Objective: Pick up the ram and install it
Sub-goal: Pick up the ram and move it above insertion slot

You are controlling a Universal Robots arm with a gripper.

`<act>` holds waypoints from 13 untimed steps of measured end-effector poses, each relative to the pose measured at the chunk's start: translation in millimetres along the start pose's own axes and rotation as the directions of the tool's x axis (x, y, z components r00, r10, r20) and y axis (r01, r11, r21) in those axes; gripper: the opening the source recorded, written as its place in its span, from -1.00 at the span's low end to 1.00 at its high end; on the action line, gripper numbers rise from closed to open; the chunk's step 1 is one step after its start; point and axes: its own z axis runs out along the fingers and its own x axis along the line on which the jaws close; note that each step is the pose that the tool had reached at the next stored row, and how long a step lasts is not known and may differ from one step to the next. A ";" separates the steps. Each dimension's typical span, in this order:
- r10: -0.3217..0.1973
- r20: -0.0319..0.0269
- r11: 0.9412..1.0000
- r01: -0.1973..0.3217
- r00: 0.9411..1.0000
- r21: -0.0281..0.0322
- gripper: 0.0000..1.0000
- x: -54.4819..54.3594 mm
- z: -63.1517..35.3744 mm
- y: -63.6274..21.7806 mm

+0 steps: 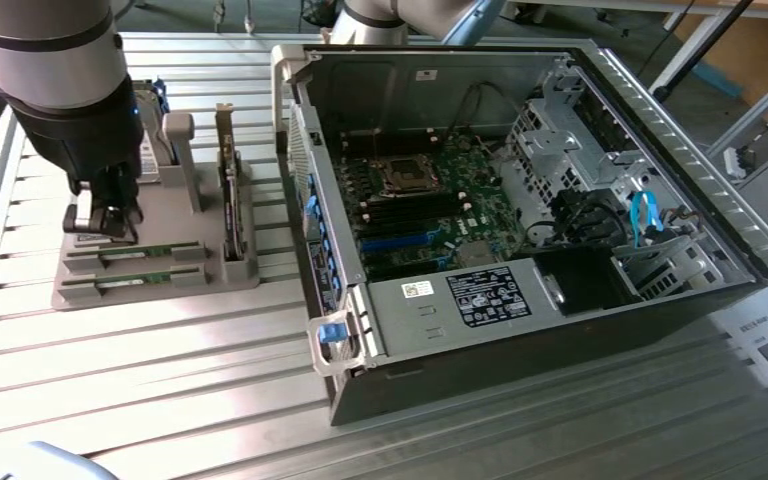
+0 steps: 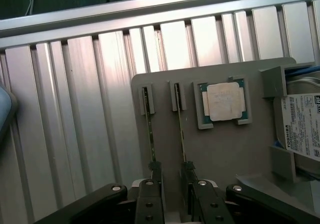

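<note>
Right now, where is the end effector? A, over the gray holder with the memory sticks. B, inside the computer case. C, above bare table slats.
A: the end effector hangs over the gray holder, close above its memory sticks.

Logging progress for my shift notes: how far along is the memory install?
Done: nothing yet; both memory sticks sit in the gray holder. In hand: the open claw hangs over their ends, holding nothing. Left: the pick-up and fitting a stick into the computer.
</note>
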 end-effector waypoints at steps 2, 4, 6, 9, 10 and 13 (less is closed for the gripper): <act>0.000 0.000 1.000 0.000 1.000 0.000 -0.40 0.0 1.6 -0.1; 0.000 0.000 1.000 0.000 1.000 0.000 -0.40 0.0 3.2 -0.1; 0.000 0.000 1.000 0.000 1.000 0.000 -0.40 0.0 4.8 -0.2; 0.000 0.000 1.000 0.000 1.000 0.000 -0.40 0.1 7.5 -0.3; 0.000 0.000 1.000 0.000 1.000 0.000 -0.40 0.1 8.3 -0.4; -0.001 0.000 1.000 0.001 1.000 0.000 -0.40 0.1 10.8 -0.5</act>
